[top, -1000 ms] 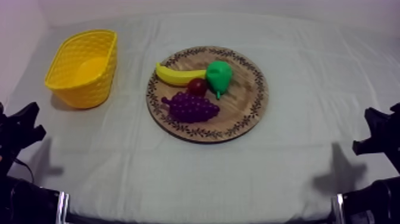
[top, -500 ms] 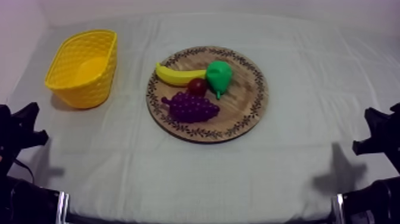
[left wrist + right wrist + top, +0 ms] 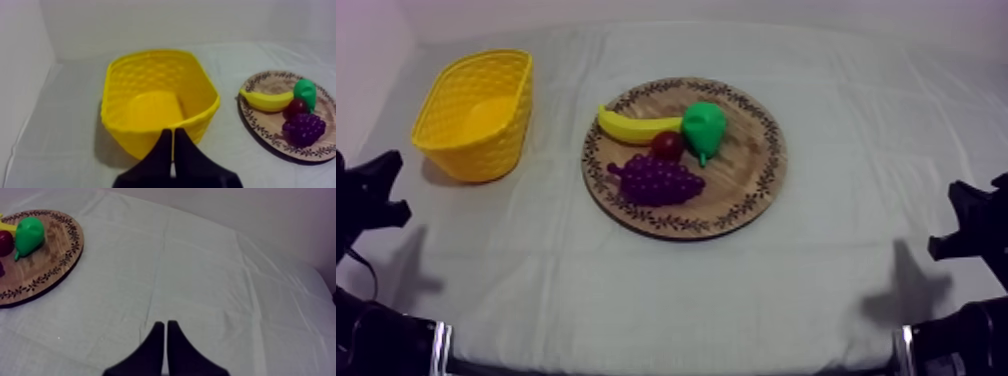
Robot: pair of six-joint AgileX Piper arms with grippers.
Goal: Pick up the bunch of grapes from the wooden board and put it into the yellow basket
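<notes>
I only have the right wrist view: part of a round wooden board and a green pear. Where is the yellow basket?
Observer: The yellow woven basket stands to the left arm's side of the round wooden board with the patterned rim, apart from it.
Operator: Where are the grapes?
Observer: The bunch of purple toy grapes lies on the board's half nearer the arms, beside the small round red toy fruit.
Operator: And the left end effector?
Observer: The left end effector is shut on nothing, pointing at the basket's near wall.
</notes>
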